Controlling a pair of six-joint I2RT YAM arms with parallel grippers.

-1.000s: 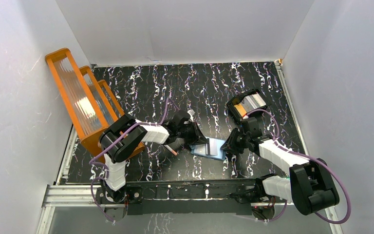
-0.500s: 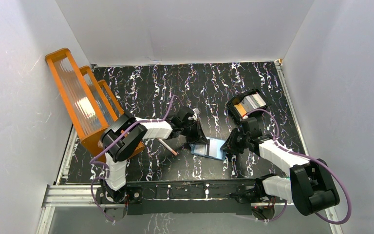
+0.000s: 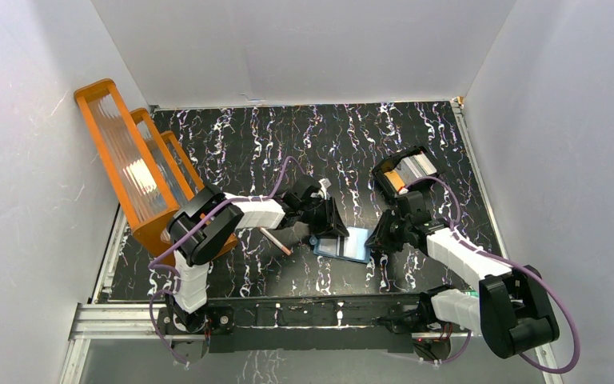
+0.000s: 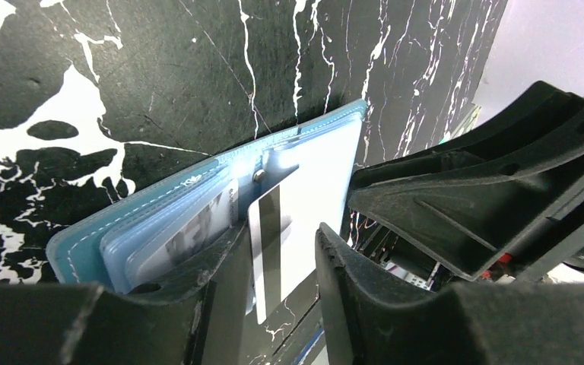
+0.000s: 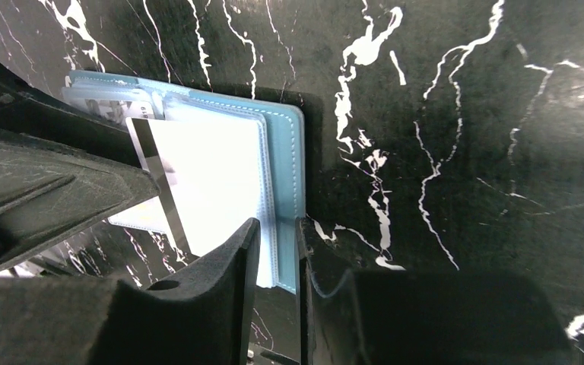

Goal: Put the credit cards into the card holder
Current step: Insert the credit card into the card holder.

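The teal-blue card holder (image 3: 352,245) lies open on the table between both arms. A white credit card (image 4: 304,182) with a black stripe sits part way inside a clear pocket of the card holder (image 4: 122,220). My left gripper (image 4: 277,237) stands open around the card's free end, with table showing between the card and the right finger. My left gripper (image 3: 329,224) is at the holder's left side. My right gripper (image 5: 277,224) is part open at the card holder's (image 5: 285,144) right edge, cover and pockets between its fingers. The same credit card (image 5: 205,167) shows there too.
A black compartmented tray (image 3: 384,172) at the back right holds more cards (image 3: 416,166), orange and silver. The big orange ribbed rack (image 3: 132,168) stands along the left wall. A thin pink-brown stick (image 3: 276,241) lies just left of the holder, under my left arm.
My left gripper has opened and let go of the white card, which stays in the pocket. The left wrist shifted slightly right. My right gripper has stayed part open.
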